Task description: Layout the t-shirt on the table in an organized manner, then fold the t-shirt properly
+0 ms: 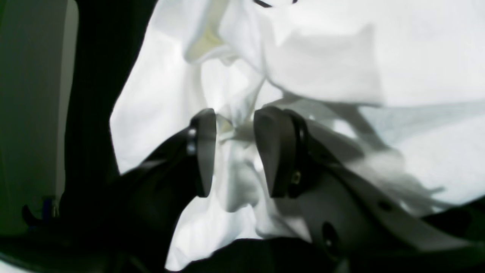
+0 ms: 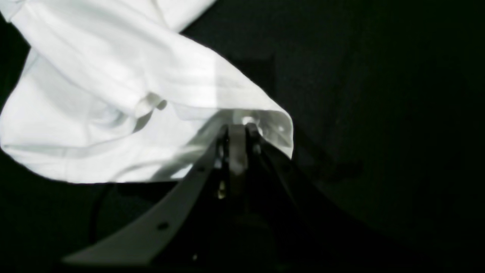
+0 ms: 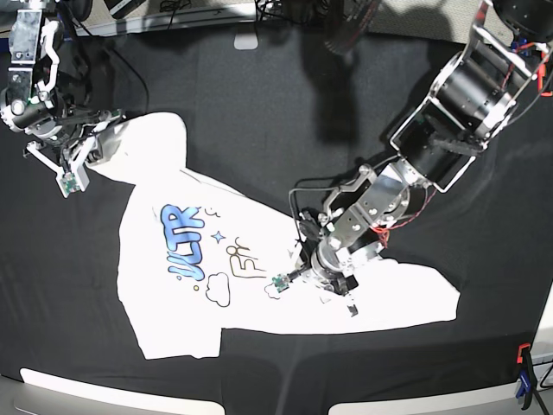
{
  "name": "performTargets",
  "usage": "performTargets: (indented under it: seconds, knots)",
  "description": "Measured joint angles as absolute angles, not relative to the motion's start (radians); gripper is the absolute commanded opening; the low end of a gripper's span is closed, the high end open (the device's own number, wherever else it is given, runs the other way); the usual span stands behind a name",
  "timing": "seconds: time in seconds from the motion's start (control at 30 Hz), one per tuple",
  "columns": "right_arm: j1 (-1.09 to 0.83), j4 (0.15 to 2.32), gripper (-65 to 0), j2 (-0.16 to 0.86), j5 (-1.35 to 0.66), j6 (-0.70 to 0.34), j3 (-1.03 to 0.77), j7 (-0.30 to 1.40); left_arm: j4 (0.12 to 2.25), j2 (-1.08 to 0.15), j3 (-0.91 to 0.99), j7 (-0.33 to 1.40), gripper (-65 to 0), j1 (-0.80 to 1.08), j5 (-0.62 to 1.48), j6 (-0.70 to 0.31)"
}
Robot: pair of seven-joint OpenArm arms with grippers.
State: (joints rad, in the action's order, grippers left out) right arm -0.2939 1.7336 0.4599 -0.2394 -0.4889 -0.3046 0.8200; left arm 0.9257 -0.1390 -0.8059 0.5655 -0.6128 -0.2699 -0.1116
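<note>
The white t-shirt lies print side up on the black table, stretched from upper left to lower right, with blue letters showing. My right gripper is at the shirt's upper-left corner, shut on a white fold. My left gripper is low over the shirt's middle. In the left wrist view a bunch of white cloth lies between its part-open dark fingers, and wrinkles run out from that spot. The cloth around it is rumpled.
A red and blue clamp sits at the table's near right corner. White strips run along the front edge. Cables and a small white object lie at the far edge. Bare black cloth lies left of the right gripper.
</note>
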Motion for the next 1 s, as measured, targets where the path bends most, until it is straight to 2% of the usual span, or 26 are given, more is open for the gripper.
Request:
performTargets:
  seconds: [0.23,1.0]
  knots:
    - [-0.294,1.734,-65.0,0.46,-0.24,-0.489,-0.305,0.828,0.926,-0.138,-0.806,0.566,-44.3,-0.613,-0.221,-0.112]
    - [-0.294,1.734,-65.0,0.46,-0.24,-0.489,-0.305,0.832,0.879,-0.135,-0.806,0.512,-44.3,-0.623,-0.263,-0.112]
